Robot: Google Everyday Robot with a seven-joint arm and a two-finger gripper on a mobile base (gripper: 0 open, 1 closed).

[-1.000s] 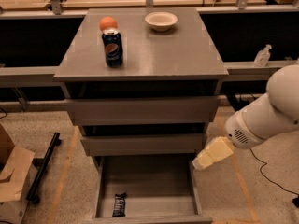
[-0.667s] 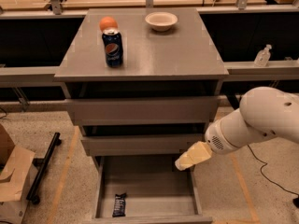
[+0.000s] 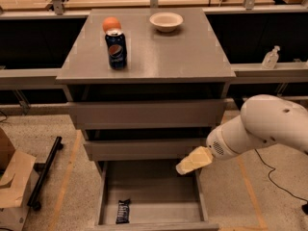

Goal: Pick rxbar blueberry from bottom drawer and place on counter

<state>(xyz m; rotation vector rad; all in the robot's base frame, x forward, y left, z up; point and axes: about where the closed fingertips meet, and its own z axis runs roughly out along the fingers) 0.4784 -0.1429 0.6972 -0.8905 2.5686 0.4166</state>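
A grey drawer cabinet seen from above and in front, with a white robot arm reaching in from the right.

The counter is a broad, flat grey rectangle, smooth with a faint sheen. On its left part stands a blue Pepsi can, upright, a glossy cylinder with a silver top. Just behind the can sits a round orange ball or fruit. Near the back edge, towards the middle, rests a shallow, round, cream bowl, matt in finish.

Below the counter are three grey drawers. The upper two show plain flat fronts. The bottom drawer is pulled out: a wide, shallow grey box with low side walls and a bare, dull floor. The rxbar lies flat in its front left corner, a small, dark rectangular wrapper with pale lettering, its long side running front to back.

The arm is a thick, smooth, rounded white shell. At its end the gripper is a pale yellow, blunt wedge, hanging over the drawer's back right corner, just under the middle drawer's front. It is well apart from the rxbar and holds nothing that can be seen. Whether the gripper is open or closed cannot be told.

The floor is speckled stone with orange tape lines. A brown cardboard box sits at the left.
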